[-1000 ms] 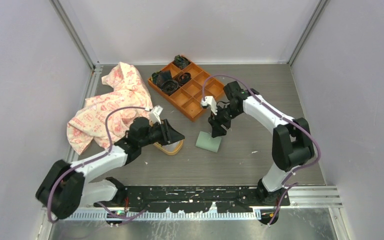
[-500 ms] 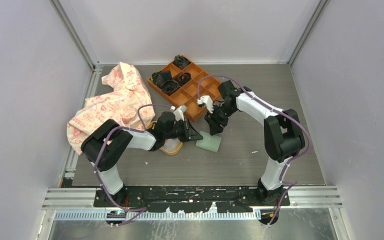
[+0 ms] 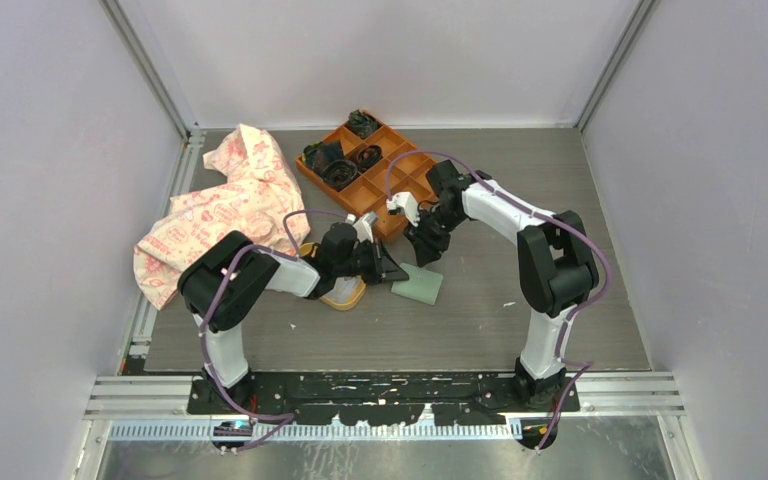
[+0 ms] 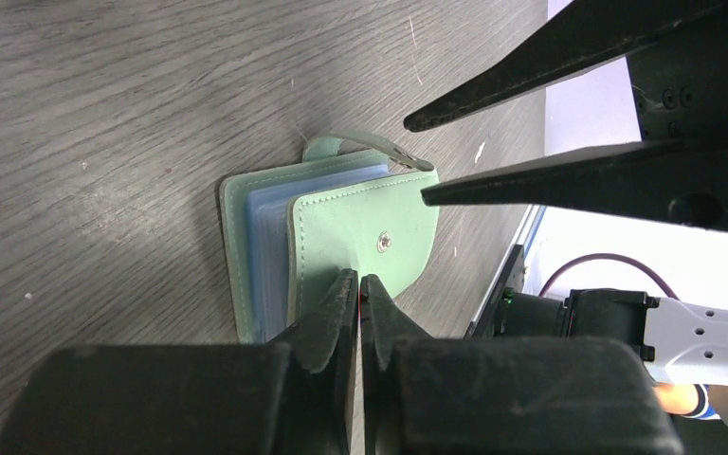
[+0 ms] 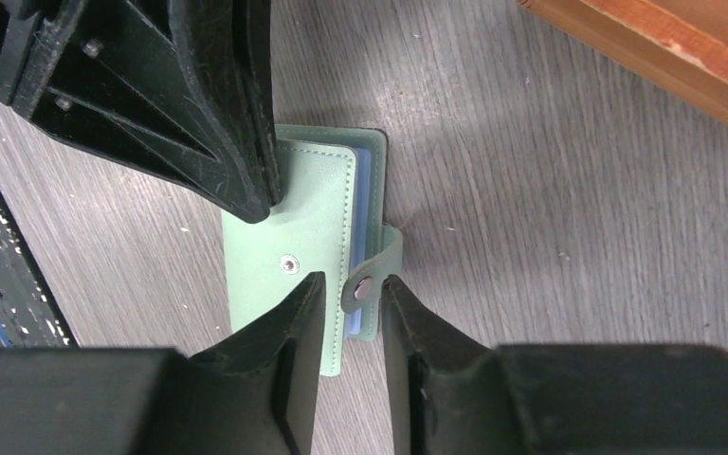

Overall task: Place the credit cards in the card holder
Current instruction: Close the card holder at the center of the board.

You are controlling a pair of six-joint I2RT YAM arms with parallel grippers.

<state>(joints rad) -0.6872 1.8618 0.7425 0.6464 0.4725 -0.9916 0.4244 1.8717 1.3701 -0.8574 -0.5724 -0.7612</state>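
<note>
The sage-green card holder [image 3: 422,288] lies folded shut on the table, its snap undone and its tab [image 5: 372,282] standing free. My left gripper [image 4: 358,277] is shut on a thin credit card seen edge-on. Only a red and blue sliver of the card shows between the tips, which touch the holder's cover [image 4: 360,218]. In the top view the left gripper [image 3: 392,272] is at the holder's left edge. My right gripper [image 5: 353,281] is open, its fingers on either side of the tab. In the top view it [image 3: 422,255] is just behind the holder. Other cards are out of view.
A yellow oval dish [image 3: 345,297] sits under my left forearm, left of the holder. The orange compartment tray [image 3: 405,178] with dark items stands behind, and its edge shows in the right wrist view [image 5: 645,57]. A patterned cloth [image 3: 220,215] lies at the left.
My left arm has reached right from over the yellow dish to the card holder. My right gripper has shifted a little left and stays at the holder's back edge.
</note>
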